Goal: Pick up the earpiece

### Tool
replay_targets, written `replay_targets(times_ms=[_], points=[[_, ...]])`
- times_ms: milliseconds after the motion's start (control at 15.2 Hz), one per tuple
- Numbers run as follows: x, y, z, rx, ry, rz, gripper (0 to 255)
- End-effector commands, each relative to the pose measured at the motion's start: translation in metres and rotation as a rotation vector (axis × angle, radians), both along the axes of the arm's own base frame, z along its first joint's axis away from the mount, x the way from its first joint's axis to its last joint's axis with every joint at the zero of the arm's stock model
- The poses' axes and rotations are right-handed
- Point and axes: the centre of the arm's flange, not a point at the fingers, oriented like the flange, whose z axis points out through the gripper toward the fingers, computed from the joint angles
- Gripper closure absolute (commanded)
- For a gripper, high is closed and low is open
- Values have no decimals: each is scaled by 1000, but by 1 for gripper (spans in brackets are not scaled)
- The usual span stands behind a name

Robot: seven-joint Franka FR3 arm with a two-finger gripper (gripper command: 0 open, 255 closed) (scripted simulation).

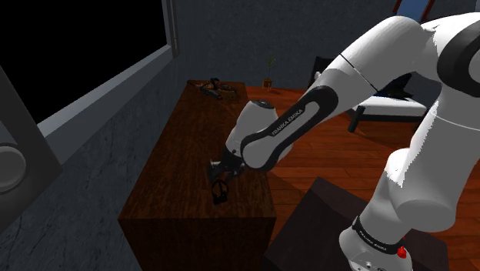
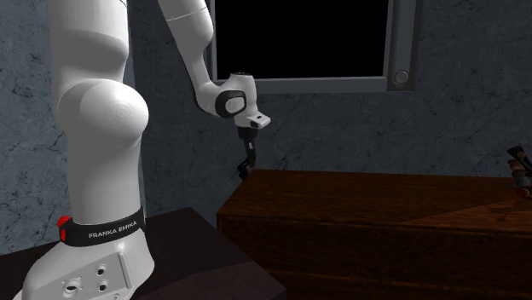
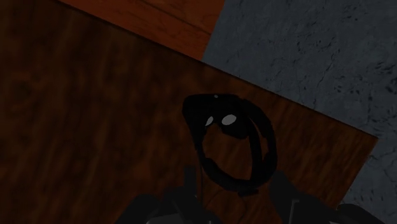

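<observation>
Closest to the shoulder camera, the white arm (image 1: 400,115) sweeps from its stand up and over toward that view's left. It reaches the near end of a long dark wooden table (image 1: 177,154) set against a grey wall below a window. Its black hand (image 2: 246,164) points down over that near end, close to the table's edge. The earpiece (image 3: 235,127), a black loop with two pale spots on its thicker body, sits right at the hand in the wrist view, above the dark wood. I cannot tell whether the hand is clenched on it or released, nor whether the loop rests on the table or hangs clear. A small clutter of objects (image 1: 214,88) lies well apart at the far end.

The loop looks thin and likely to twist. A good pick probably means seating the grip on the thicker body, not the slim band. The hold should be firm before the hand rises. A slow, straight lift would keep the loop from swinging or catching the table's edge.
</observation>
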Motion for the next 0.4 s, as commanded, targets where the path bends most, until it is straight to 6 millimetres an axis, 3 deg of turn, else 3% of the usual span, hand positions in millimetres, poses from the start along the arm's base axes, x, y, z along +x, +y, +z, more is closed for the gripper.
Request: replay_targets(times_ms=[0,330], points=[[-1,0,11,0,0,0,255],[-1,0,27,0,0,0,255]])
